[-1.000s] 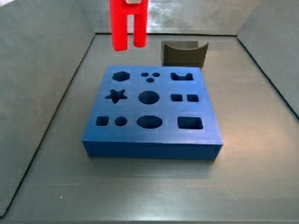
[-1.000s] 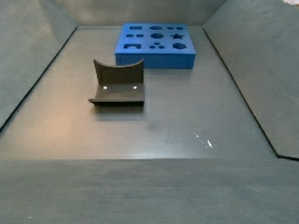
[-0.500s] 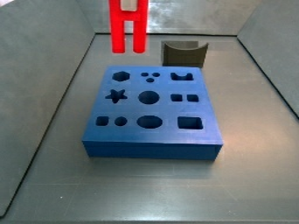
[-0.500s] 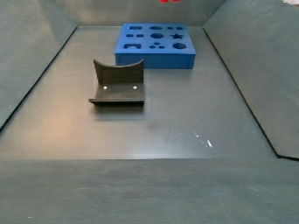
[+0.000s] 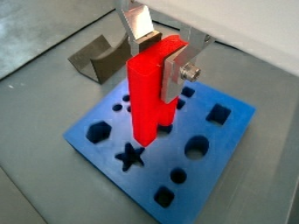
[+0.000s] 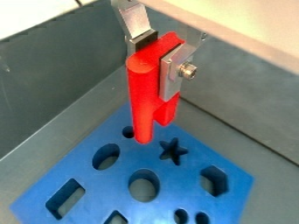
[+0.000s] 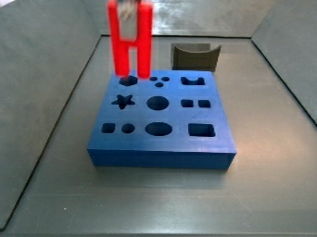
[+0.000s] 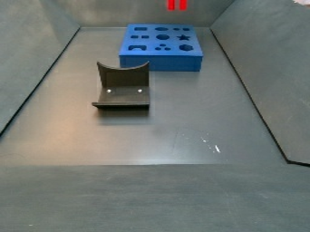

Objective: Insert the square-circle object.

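Above the blue board [image 5: 229, 131], the gripper [image 5: 162, 57] pinches the red square-circle object [image 5: 149, 101] upright between its silver plates. If it comes down off-centre or twisted (the fixture [image 5: 100, 57] stands beside the board), its tip could catch a hole's rim and jam.

- The pincer [image 7: 130, 67] hangs over the left part of the blue board [image 7: 161, 139], its silver plates clamped on a long red piece [image 5: 149, 96] whose tip is well above the holes.
- The curved fixture [image 8: 121, 86] stands on the counter [image 8: 182, 127], well apart from the board.
- Open counter lies between them.
- A grey wall [image 7: 37, 74] closes in each side.
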You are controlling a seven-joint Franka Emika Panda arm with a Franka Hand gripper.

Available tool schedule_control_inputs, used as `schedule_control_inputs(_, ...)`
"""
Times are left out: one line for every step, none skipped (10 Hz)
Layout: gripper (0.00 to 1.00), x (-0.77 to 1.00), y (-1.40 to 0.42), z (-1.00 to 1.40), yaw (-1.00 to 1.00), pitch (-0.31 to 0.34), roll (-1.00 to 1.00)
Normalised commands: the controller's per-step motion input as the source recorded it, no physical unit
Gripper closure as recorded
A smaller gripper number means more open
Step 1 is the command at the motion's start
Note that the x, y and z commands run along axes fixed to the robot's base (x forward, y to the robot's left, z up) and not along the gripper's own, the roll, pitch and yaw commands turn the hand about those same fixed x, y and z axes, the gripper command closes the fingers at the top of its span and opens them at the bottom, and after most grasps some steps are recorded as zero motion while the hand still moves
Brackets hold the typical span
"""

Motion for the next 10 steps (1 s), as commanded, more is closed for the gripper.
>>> schedule_control_inputs(1.00, -0.29, -0.05, -0.59, 0.00, -0.344, 0.00)
schedule_control_inputs(1.00, -0.27, 0.00, -0.56, 0.04, -0.360, 0.00)
schedule_control_inputs(1.00, -0.18, -0.11, -0.69, 0.12, -0.276, 0.00)
schedule_control_inputs(1.00, 0.00, -0.22, -0.76, 0.25, -0.114, 0.00)
schedule_control_inputs(1.00, 0.00, -0.34, -0.50, 0.41, 0.000, 0.00)
schedule_control_inputs(1.00, 0.00, -0.35, -0.39, 0.40, 0.000, 0.00)
schedule_control_inputs(1.00, 0.00, -0.38, -0.37, 0.40, 0.000, 0.00)
schedule_control_inputs(1.00, -0.01, -0.23, -0.36, 0.34, 0.000, 0.00)
schedule_control_inputs(1.00, -0.04, -0.14, -0.43, 0.27, 0.000, 0.02)
schedule_control_inputs(1.00, 0.00, -0.17, -0.46, 0.14, 0.000, 0.03)
